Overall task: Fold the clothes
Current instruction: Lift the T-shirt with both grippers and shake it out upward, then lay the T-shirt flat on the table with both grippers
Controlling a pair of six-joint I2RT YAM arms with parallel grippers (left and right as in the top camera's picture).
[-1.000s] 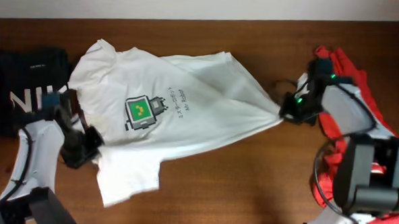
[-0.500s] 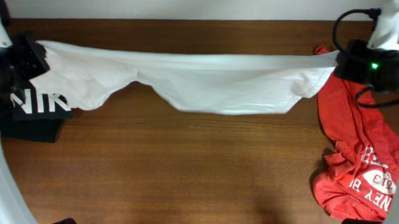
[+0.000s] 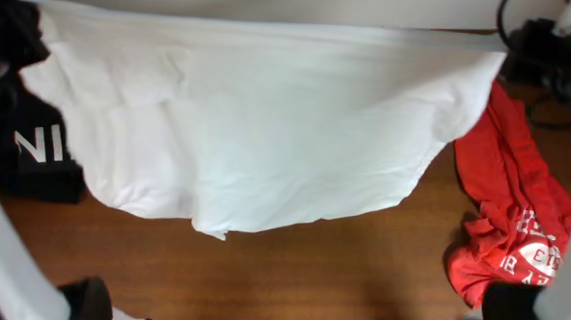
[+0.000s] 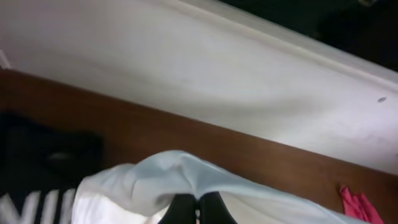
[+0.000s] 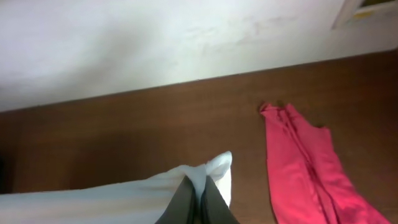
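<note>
Left pincer [image 4: 198, 210]: pinched tight on one top edge of white T-shirt [image 3: 258, 130]. Right pincer [image 5: 198, 200]: likewise, opposite edge. Shirt spread between both, hanging below them. Print unseen, probably facing away. No fold made yet; laying flat and every fold left. Black shirt [image 3: 35, 159] beneath left pincer, red shirt [image 3: 515, 218] beneath right.

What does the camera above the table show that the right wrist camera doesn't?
Only overhead: the whole white T-shirt spread wide, and a black shirt at the left. Only the right wrist: the right gripper pinched shut on a corner of that T-shirt. Both: the white T-shirt, the red shirt and the brown table.
</note>
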